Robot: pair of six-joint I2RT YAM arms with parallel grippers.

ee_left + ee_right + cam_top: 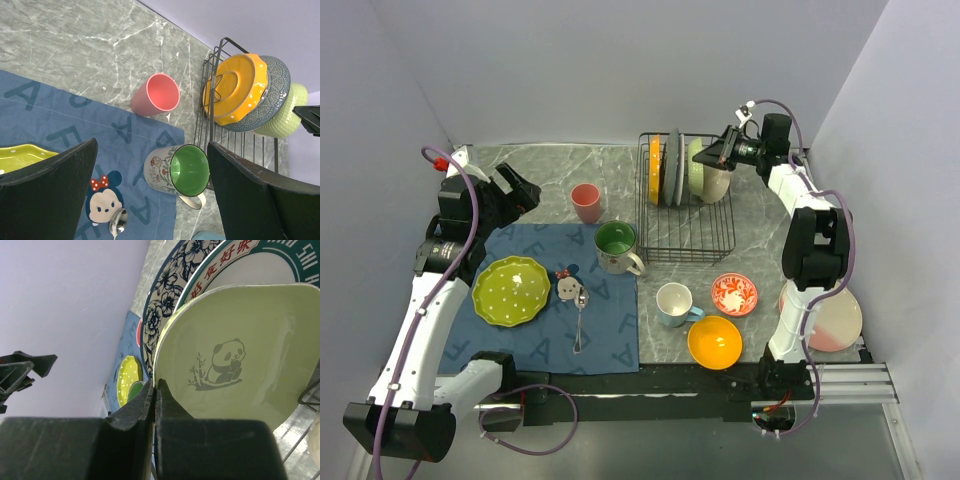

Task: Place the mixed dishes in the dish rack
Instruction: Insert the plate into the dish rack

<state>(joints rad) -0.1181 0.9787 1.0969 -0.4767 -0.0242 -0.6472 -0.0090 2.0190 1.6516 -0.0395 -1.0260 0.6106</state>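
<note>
Top external: the right gripper (713, 155) pinches the rim of a pale-green plate (697, 165) standing in the dish rack (690, 225), beside an orange plate, a grey plate and other dishes. The rack's near half is bare wire. Seven more dishes sit loose, with the orange bowl (714, 341) and pink plate (840, 320) by the table's near edge.

Left wrist: the left gripper (152, 145) gapes empty above the pink cup (157, 94) and a green-lined mug (180, 170).

Right wrist: the jaws clamp the panda-printed rim.

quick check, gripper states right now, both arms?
Left gripper: open, holding nothing.
Right gripper: closed on the rim of the pale green panda dish.
</note>
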